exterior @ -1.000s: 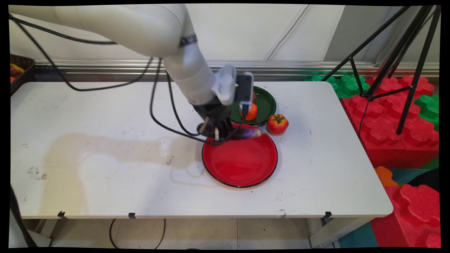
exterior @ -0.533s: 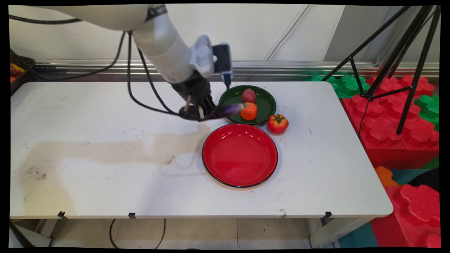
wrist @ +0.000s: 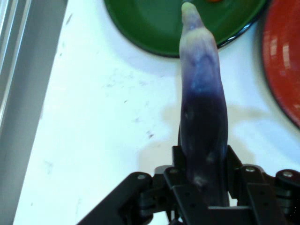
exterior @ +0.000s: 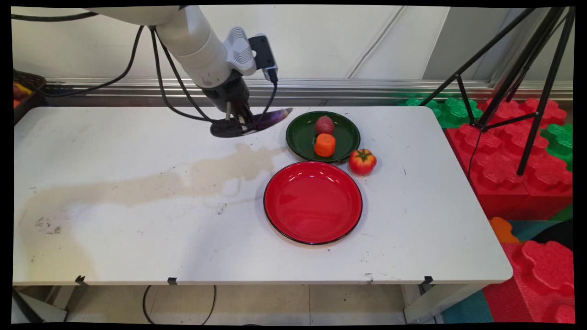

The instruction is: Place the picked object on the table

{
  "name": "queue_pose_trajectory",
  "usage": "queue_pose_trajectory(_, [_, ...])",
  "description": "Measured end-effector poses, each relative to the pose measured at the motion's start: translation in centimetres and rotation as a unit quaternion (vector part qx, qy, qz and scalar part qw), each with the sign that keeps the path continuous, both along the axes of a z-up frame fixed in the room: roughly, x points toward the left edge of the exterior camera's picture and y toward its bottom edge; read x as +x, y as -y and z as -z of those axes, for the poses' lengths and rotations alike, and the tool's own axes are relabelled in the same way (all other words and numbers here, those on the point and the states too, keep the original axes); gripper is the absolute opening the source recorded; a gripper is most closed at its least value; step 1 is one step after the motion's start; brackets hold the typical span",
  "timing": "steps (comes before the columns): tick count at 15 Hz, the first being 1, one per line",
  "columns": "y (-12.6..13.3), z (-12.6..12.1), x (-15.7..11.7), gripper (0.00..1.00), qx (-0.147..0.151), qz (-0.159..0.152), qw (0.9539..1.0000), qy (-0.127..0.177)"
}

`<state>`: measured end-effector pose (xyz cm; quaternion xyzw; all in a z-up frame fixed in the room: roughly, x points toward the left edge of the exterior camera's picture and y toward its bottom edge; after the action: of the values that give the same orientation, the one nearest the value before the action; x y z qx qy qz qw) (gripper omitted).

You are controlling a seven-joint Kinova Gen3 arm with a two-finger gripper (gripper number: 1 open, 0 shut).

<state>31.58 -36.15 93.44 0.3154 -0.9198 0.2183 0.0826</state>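
Tomato [exterior: 362, 161] on table [exterior: 137, 229] beside green plate [exterior: 305, 137]; red plate [exterior: 313, 201] near.

eggplant [wrist: 203, 117]: long, purple, pale tip, clamped lengthwise in gripper [wrist: 204, 180], raised above table beside green plate [exterior: 303, 136]

White arm [exterior: 192, 41], black hand [exterior: 236, 121], black cables [exterior: 160, 87].

White table [exterior: 137, 238], green plate [exterior: 302, 137], red plate [exterior: 313, 202], tomato [exterior: 362, 162], perhaps a stain [exterior: 151, 190].
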Motion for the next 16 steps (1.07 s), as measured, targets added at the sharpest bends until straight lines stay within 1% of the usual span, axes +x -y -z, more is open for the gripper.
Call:
queue_pose_trajectory(2, [1.2,0.9,1.2,0.00,0.003,-0.022,0.9998,0.003])
queue_pose_trajectory(4, [2.1,1.7,2.0,0.00,0.008,-0.034,0.9994,0.005])
queue_pose_trajectory(10, [4.8,5.1,3.9,0.00,0.030,-0.061,0.9976,0.012])
queue_pose_trajectory(16, [6.7,8.6,5.1,0.00,0.047,-0.080,0.9956,0.011])
